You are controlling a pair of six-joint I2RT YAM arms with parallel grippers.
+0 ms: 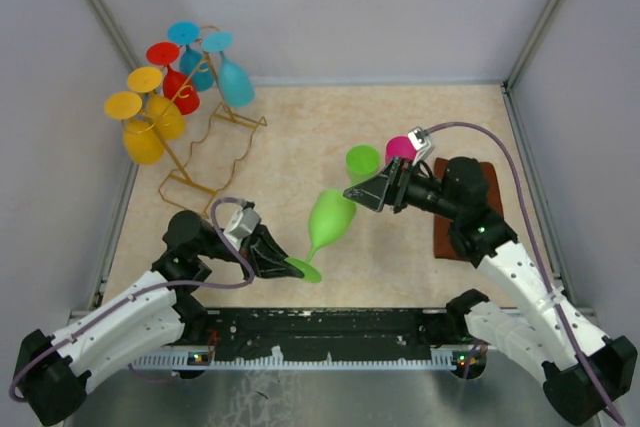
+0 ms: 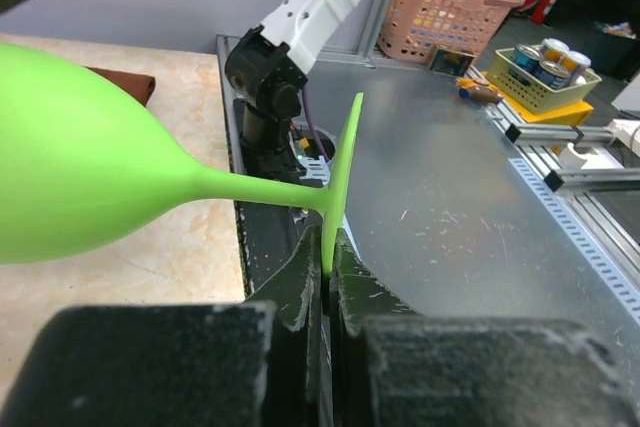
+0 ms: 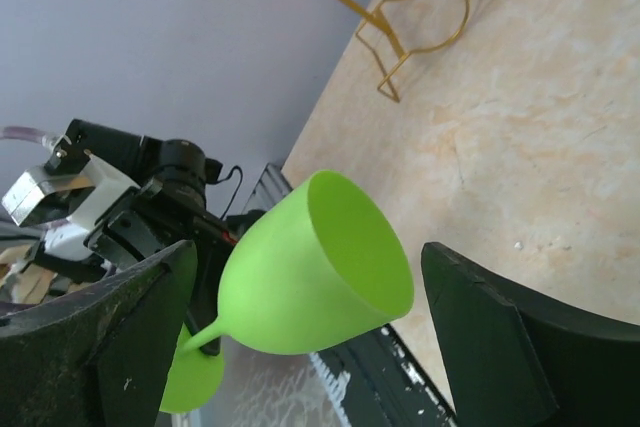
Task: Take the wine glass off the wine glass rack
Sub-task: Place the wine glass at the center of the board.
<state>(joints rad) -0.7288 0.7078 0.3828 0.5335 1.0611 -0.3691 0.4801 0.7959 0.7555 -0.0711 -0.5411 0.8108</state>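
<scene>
A lime green wine glass [image 1: 332, 217] hangs tilted over the table's front middle, off the golden wire wine glass rack [image 1: 190, 185] at the back left. My left gripper [image 1: 285, 265] is shut on the rim of its round foot [image 2: 342, 162], the fingertips [image 2: 312, 267] pinching the thin disc edge-on. My right gripper [image 1: 358, 194] is open, just beyond the bowl's mouth. In the right wrist view the bowl [image 3: 310, 267] sits between the two spread fingers [image 3: 130, 337] without touching them. The rack's base [image 3: 388, 35] shows behind.
Yellow [image 1: 143, 137], red [image 1: 180, 87] and blue [image 1: 235, 82] glasses hang upside down on the rack. A second green glass [image 1: 362, 160] and a pink one [image 1: 402, 147] stand by the right gripper. A brown mat [image 1: 443, 239] lies under the right arm.
</scene>
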